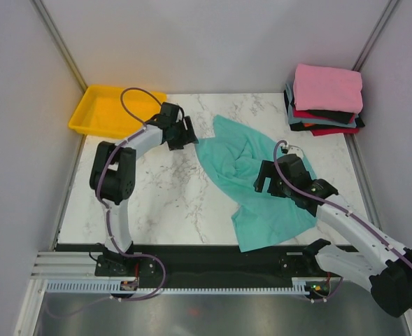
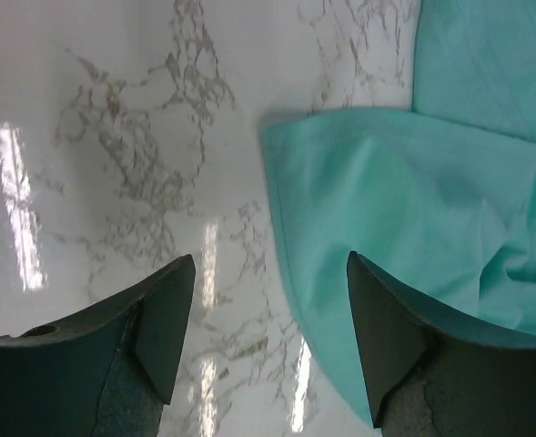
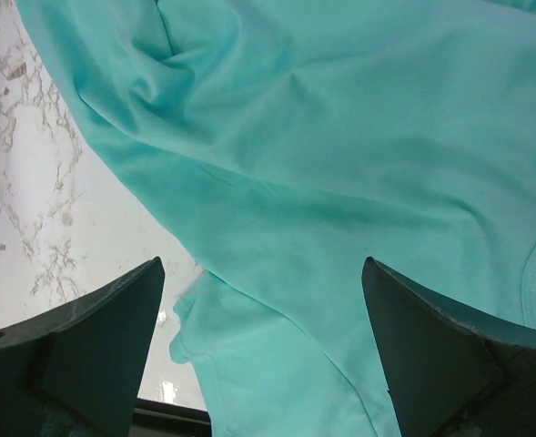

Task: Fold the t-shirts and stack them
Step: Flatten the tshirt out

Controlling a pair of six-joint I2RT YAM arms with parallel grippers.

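The marble desk (image 1: 157, 203) carries only one unfolded shirt. The teal t-shirt (image 1: 261, 196) lies crumpled and spread out in the right half of the desk, reaching from the middle down to the near edge. As far as I can judge, its folding is not yet begun. At the far right corner stands the stack of folded t-shirts (image 1: 326, 105), with a pink one on top and black, red and grey-blue edges under it; this part looks done. The yellow tray (image 1: 104, 112) sits at the far left corner. The right gripper (image 1: 265, 178) hovers above the teal cloth, its jaws wide apart and gripping nothing. The left gripper (image 1: 187, 134) is at the cloth's far left edge, its jaws also apart, with nothing between them.
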